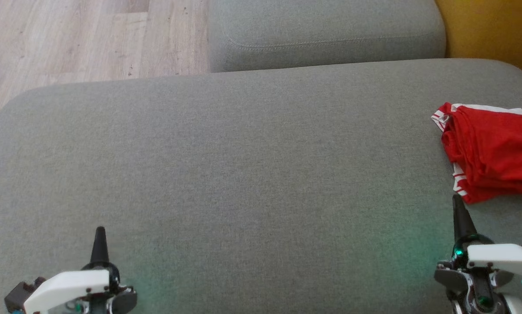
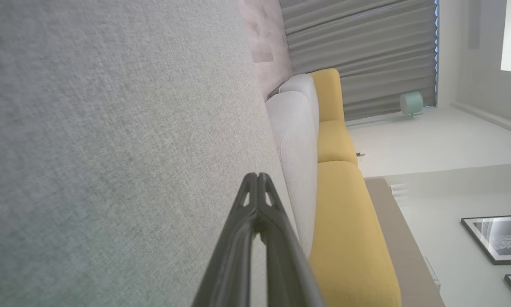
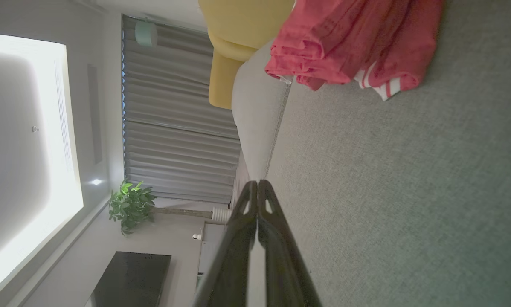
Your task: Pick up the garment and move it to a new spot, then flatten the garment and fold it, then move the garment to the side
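A red garment with white striped trim [image 1: 492, 152] lies bunched in soft folds at the right side of a wide grey woven-fabric sofa seat [image 1: 243, 174], its right part cut off by the edge of the head view. In the right wrist view the garment [image 3: 349, 38] sits near the seat's seam, with its striped cuff turned toward the camera. The right tool [image 1: 457, 203] hovers at the near right, its dark fingers pressed together to a single point and holding nothing. Its tip is just near of the garment's near-left corner, and the wrist view shows bare grey fabric between the closed tips [image 3: 257, 182] and the cloth. The left tool [image 1: 99, 231] stands at the near left, well apart from the garment, and is likewise pinched fully closed and empty [image 2: 257, 175]. A second grey cushion [image 1: 326, 35] lies beyond the far edge of the seat, with pale wooden plank flooring [image 1: 69, 39] at the far left and mustard-yellow upholstery [image 1: 492, 26] at the far right.
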